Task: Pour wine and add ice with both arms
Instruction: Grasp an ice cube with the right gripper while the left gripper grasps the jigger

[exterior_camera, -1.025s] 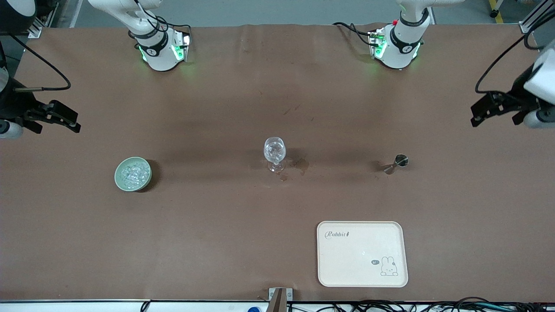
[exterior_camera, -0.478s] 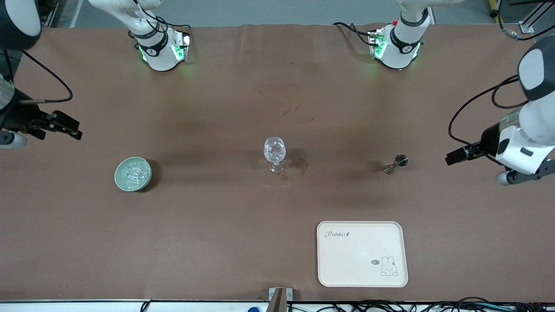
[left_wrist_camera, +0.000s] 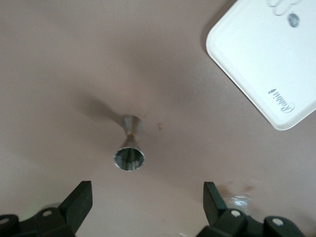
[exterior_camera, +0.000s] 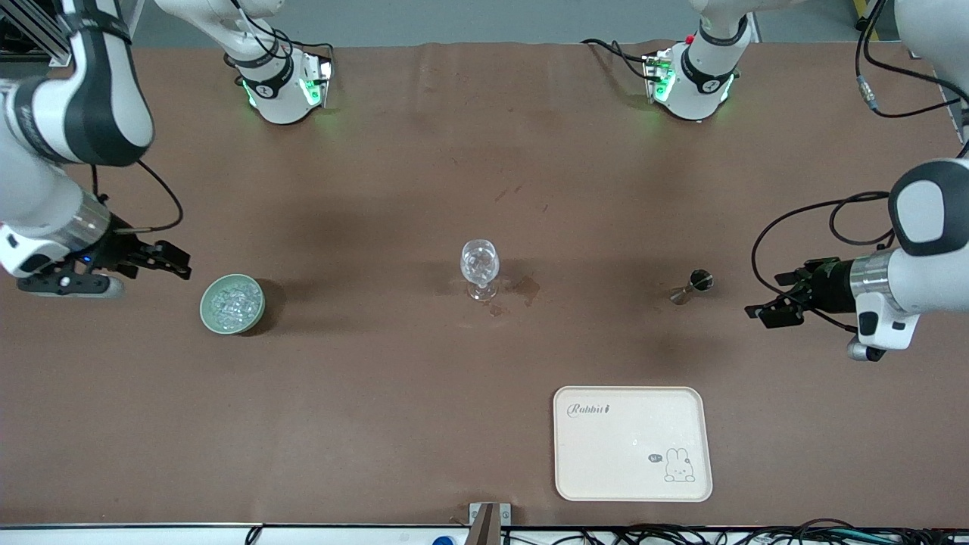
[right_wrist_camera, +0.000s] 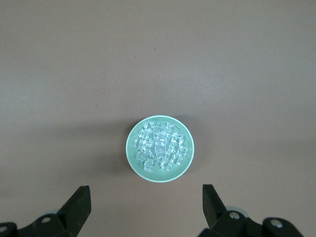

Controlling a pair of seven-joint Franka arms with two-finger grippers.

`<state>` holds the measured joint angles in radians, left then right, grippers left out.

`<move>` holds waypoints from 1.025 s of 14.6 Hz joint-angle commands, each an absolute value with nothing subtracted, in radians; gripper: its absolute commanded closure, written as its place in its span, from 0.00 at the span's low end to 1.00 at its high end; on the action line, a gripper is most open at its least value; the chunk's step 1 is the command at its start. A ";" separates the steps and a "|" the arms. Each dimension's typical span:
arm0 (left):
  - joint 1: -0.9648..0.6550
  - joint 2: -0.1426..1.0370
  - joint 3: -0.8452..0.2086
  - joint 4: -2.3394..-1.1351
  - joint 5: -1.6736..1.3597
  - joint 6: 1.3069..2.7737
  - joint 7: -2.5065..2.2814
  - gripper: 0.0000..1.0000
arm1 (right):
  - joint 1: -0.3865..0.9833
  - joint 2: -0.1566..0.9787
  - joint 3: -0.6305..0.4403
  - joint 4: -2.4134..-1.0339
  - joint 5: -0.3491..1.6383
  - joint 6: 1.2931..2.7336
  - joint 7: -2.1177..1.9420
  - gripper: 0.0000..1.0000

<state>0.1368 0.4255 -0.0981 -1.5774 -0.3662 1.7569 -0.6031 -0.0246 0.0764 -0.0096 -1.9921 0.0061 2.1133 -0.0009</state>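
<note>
So here's what I've got on my screens. Biggest thing is the brown table (exterior_camera: pixel 394 189), with both arms reaching in from its two ends. The right arm (exterior_camera: pixel 53 151) comes down at its own end of the table, and the right gripper (exterior_camera: pixel 178 261) hangs over bare tabletop just beside the bowl, fingers (right_wrist_camera: pixel 74 207) spread wide apart with nothing between them. The left arm (exterior_camera: pixel 908 257) is doing the mirror thing at the other end: the left gripper (exterior_camera: pixel 768 312) is over the table near the jigger, fingers (left_wrist_camera: pixel 79 205) also wide apart and empty.

Next down in size, a cream tray (exterior_camera: pixel 632 443) with a little rabbit print sits empty near the front camera, toward the left arm's end.

Then the pale green bowl (exterior_camera: pixel 232 303) toward the right arm's end, and the ice (exterior_camera: pixel 231 301) is piled in it, clear glittery chunks filling the middle. The right wrist camera looks straight down on it.

Mid-table there's a clear stemmed wine glass (exterior_camera: pixel 480 269) standing upright, with what looks like some clear bits in it, and a couple of dark wet-looking stains (exterior_camera: pixel 524 288) on the table right beside its foot.

Smallest is the metal jigger (exterior_camera: pixel 691 285), standing upright between the glass and the left gripper, well apart from the glass.
</note>
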 commanded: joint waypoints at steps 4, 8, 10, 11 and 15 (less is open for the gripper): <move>0.228 0.544 -0.104 -1.624 -0.578 1.753 -0.643 0.07 | -0.032 0.198 -0.003 -2.045 0.014 2.249 -0.011 0.05; 0.277 0.618 -0.104 -1.643 -0.704 1.714 -0.643 0.14 | -0.026 0.242 -0.002 -2.144 0.014 2.426 -0.011 0.09; 0.293 0.656 -0.104 -1.644 -0.750 1.689 -0.641 0.16 | -0.026 0.261 -0.002 -2.181 0.014 2.482 -0.011 0.22; 0.301 0.667 -0.104 -1.644 -0.752 1.687 -0.641 0.17 | -0.026 0.265 -0.002 -2.195 0.014 2.506 -0.011 0.26; 0.305 0.710 -0.104 -1.667 -0.804 1.686 -0.641 0.22 | -0.025 0.314 0.000 -2.206 0.014 2.569 -0.009 0.34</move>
